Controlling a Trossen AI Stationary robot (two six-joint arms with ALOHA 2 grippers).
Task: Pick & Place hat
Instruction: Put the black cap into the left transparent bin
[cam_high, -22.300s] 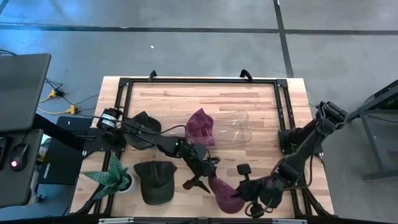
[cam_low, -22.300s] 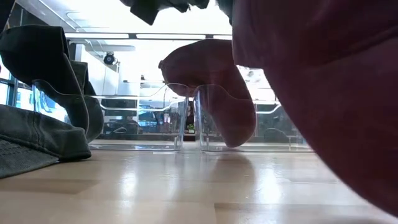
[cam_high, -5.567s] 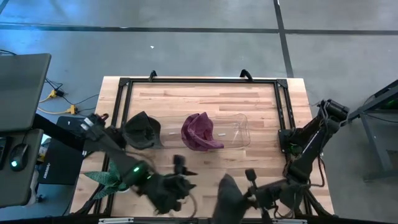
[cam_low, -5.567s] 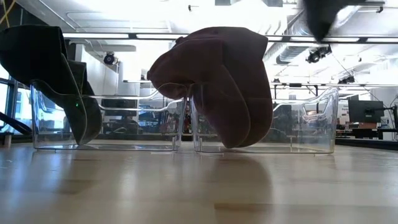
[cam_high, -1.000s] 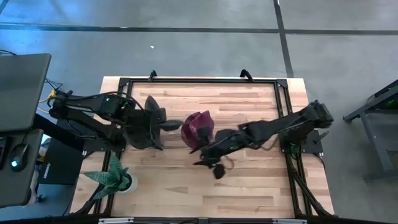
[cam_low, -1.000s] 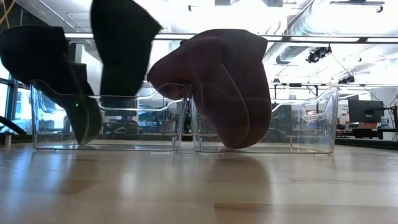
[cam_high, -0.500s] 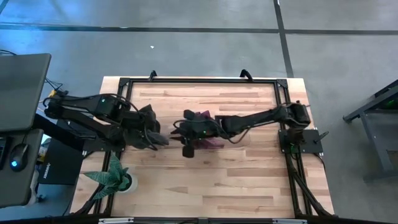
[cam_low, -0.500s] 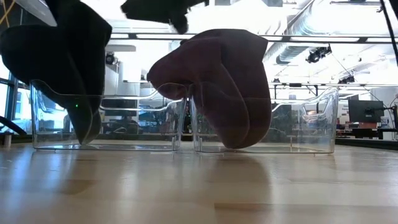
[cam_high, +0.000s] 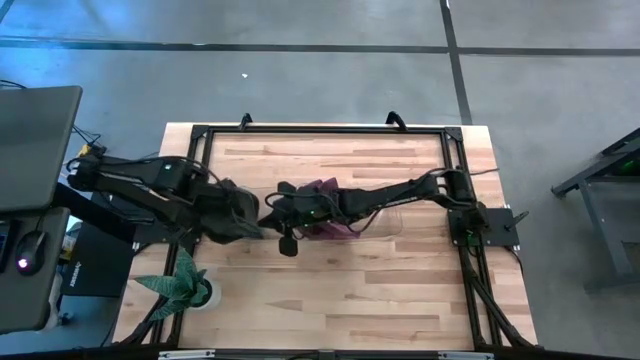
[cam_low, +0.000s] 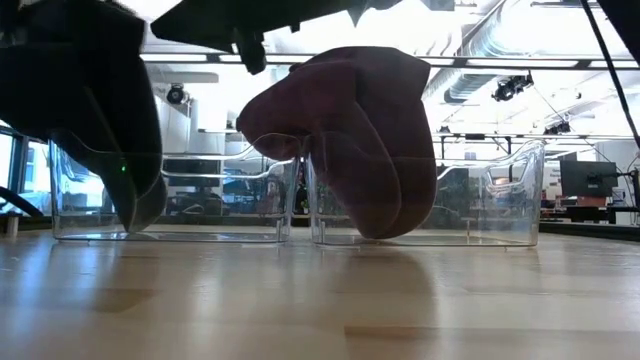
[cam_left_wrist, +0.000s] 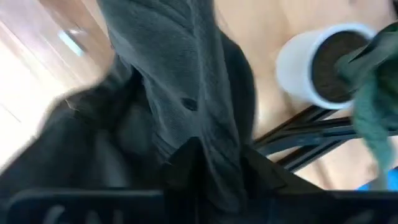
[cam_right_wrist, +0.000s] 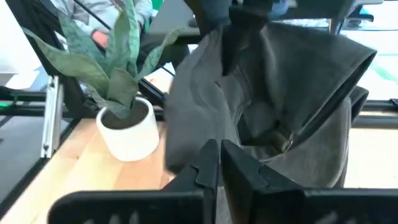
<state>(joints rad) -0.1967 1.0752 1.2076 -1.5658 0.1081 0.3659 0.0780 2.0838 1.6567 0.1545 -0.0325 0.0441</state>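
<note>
My left gripper (cam_high: 250, 217) is shut on a dark grey hat (cam_high: 228, 212) over the left clear bin (cam_low: 200, 195). The hat fills the left of the low view (cam_low: 85, 100) and most of the left wrist view (cam_left_wrist: 180, 81). Maroon hats (cam_high: 325, 205) (cam_low: 350, 140) hang over the rim of the right clear bin (cam_low: 470, 195). My right arm reaches across the table from the right. Its gripper (cam_high: 286, 238) (cam_right_wrist: 216, 163) is shut, at the right edge of the grey hat (cam_right_wrist: 273, 93). I cannot tell whether it touches the hat. My left gripper pinches a bunched fold of the grey hat's cloth (cam_left_wrist: 208, 149) between its two fingers, which come from the table's left. The rest of the hat spreads out beyond the fingers and hangs over the left bin. Its lower end is hidden.
A potted plant in a white pot (cam_high: 185, 285) (cam_right_wrist: 127, 127) stands at the near left corner. A black frame (cam_high: 320, 130) runs around the table top. Bare wood (cam_high: 370, 290) lies in front of the bins.
My right gripper has swung toward the table's left, past the maroon hats, up to the grey hat. My left gripper has carried the grey hat up and away from the table's near edge, over the left bin.
</note>
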